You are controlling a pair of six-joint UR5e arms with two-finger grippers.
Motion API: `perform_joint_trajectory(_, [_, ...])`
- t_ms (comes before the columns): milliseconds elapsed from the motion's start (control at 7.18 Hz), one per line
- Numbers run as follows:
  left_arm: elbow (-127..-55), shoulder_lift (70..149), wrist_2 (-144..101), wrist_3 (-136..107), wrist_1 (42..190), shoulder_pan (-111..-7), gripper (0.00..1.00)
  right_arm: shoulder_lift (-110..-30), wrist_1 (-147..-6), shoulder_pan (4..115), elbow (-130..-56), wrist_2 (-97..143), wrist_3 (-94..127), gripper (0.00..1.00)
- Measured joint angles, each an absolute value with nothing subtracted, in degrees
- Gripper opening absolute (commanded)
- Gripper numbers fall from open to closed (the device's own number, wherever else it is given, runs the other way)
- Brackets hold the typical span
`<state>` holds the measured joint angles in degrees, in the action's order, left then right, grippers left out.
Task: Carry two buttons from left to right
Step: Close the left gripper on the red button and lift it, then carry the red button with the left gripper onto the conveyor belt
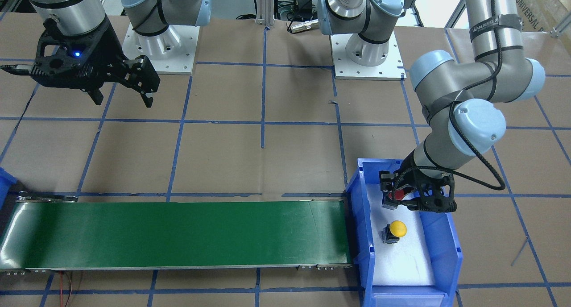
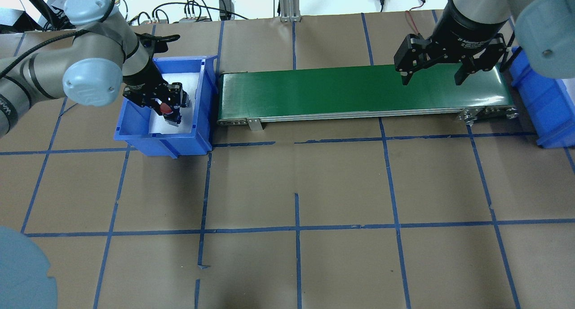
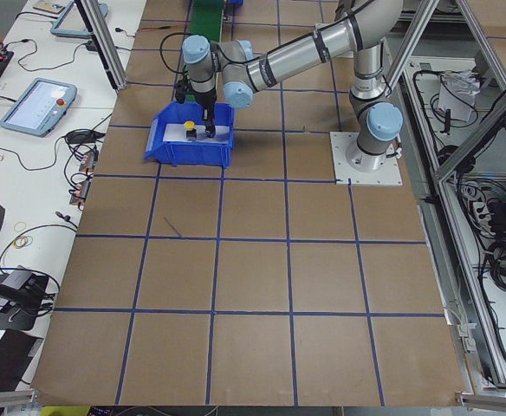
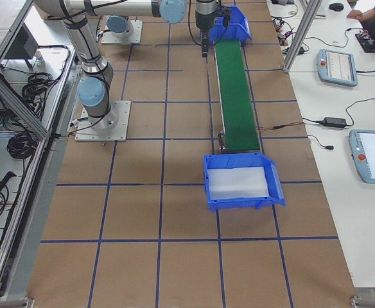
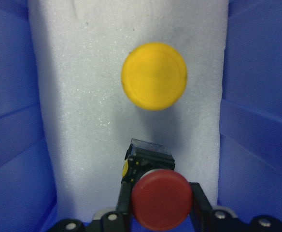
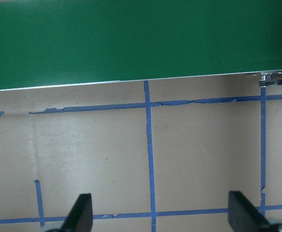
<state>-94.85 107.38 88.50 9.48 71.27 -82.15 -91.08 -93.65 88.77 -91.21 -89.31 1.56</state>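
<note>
The red button [image 5: 160, 199] sits between the fingers of my left gripper [image 5: 161, 189], which is shut on it inside the left blue bin [image 2: 134, 136]. The front view shows that gripper [image 1: 403, 196] low over the bin's white foam with the red button [image 1: 396, 194] in it. The yellow button [image 1: 398, 229] stands free on the foam just beyond, also seen as the yellow button [image 5: 154, 76] from the wrist. My right gripper [image 2: 433, 73] hangs open and empty near the right end of the green conveyor belt [image 2: 359, 89].
A second blue bin [image 4: 242, 183] with a white lining stands past the belt's right end. The belt [image 1: 178, 233] carries nothing. Blue tape lines grid the brown table. The arm bases [image 1: 368, 61] stand at the robot's side. Tablets and cables lie beyond the table's edges.
</note>
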Motion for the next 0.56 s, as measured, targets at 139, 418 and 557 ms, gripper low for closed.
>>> perform_joint_trajectory(139, [-92.14, 104.68, 88.56, 9.35, 77.74, -82.26, 0.24, -91.11, -93.6, 88.77, -91.32, -89.32, 1.53, 1.0])
perform_joint_trajectory(418, [-86.35, 102.26, 87.43, 7.56, 86.03, -83.41, 0.24, -91.13, -93.6, 88.77, -91.68, -89.37, 1.5, 1.0])
perform_joint_trajectory(557, [-84.85, 102.56, 85.31, 4.06, 86.18, -85.09, 0.24, -91.16, -93.6, 88.77, -91.75, -89.38, 1.49, 1.0])
